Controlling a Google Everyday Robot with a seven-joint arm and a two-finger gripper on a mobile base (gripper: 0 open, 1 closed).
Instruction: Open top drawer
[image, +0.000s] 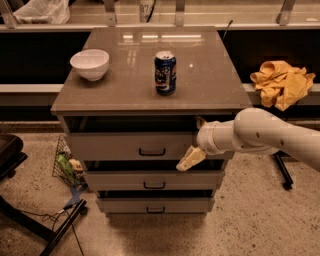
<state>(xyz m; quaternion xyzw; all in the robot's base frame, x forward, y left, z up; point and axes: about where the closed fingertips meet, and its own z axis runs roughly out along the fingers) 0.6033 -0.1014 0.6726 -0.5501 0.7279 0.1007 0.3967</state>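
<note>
Top drawer (120, 146) sits ajar under cabinet top (210, 90), gripper (196, 140) wide open at its right end, so hook front edge & pull straight out, slow, w/o skewing it.

- The top drawer (115, 146) has a flat grey-beige front with a small dark bar handle (152, 151) at its centre. It sits slightly pulled out, with a dark gap above.
- The gripper (196, 141) is at the drawer's right end, jaws spread, possibly touching the front.
</note>
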